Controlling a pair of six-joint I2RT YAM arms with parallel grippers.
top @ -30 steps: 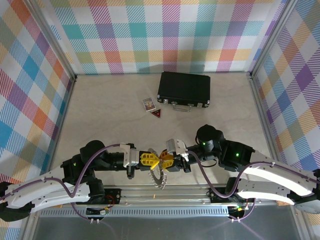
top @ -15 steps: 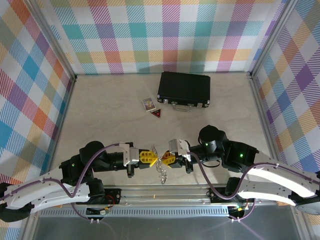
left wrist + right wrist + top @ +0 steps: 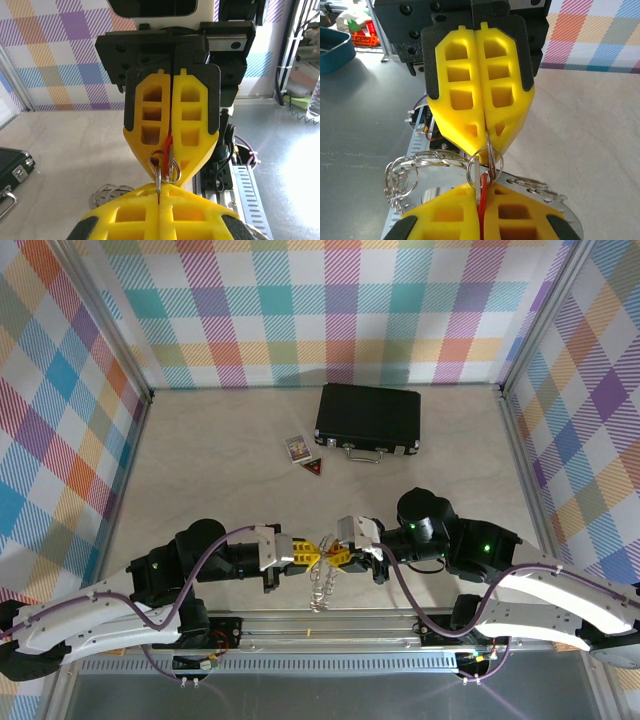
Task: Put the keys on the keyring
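Now, keyring [image 3: 320, 585] in left claw [image 3: 316, 553]

Yellow left hand [image 3: 159, 194], yellow right hand [image 3: 481, 194], red key [image 3: 168, 145], silvery keyring [image 3: 318, 586], black case [image 3: 368, 417]

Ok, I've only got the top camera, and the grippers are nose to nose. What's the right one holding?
Observer: The right gripper is shut on the key; its red head shows edge-on between the fingers.
Operator: And the left?
Observer: The left gripper is shut on a small split ring, with the keyring dangling beneath.
Operator: Is the key threaded yet?
Observer: Its silvery blade crosses that ring, but I cannot tell if it passes through.
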